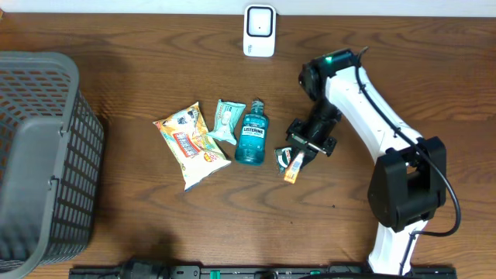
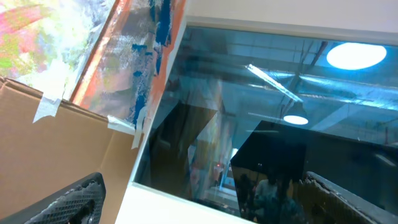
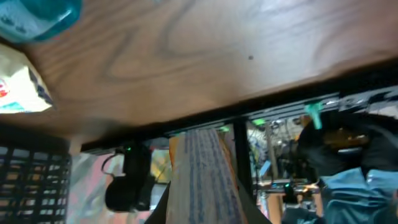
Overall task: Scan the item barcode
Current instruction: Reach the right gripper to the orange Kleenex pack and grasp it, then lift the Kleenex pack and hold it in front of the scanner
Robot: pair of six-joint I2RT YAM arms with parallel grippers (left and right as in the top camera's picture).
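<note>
- Left gripper [image 2: 211, 208]: black textured fingers [image 2: 74, 199] spread wide apart with nothing between them. It points up at the room.
- Room in the left wrist view: brown cardboard [image 2: 56, 149], a paint-smeared board [image 2: 124, 56], then a glass pane [image 2: 261, 93] reflecting a round ceiling light [image 2: 360, 55].
- Grey plastic basket [image 1: 46, 155]: lattice walls, rounded corners, at the far left edge of the table.
- Table [image 1: 139, 77]: dark brown wood with visible grain, matte.
- Snack bag [image 1: 191, 147]: crinkly and glossy, yellow and white, lying flat and touching the teal packet [image 1: 225, 122].
- Listerine bottle [image 1: 250, 133]: clear blue-teal plastic, lying flat just beside the teal packet.
- White scanner unit [image 1: 260, 31]: rounded rectangle of smooth plastic at the far edge, well apart from the goods.
- Small orange packet [image 1: 291, 173]: thin and flat, just right of the bottle. The right wrist view shows a striped face with an orange edge.
- Right gripper [image 1: 297, 155]: black, clamped on the small orange packet.
- Right arm [image 1: 372, 108]: white shell with black joints.
</note>
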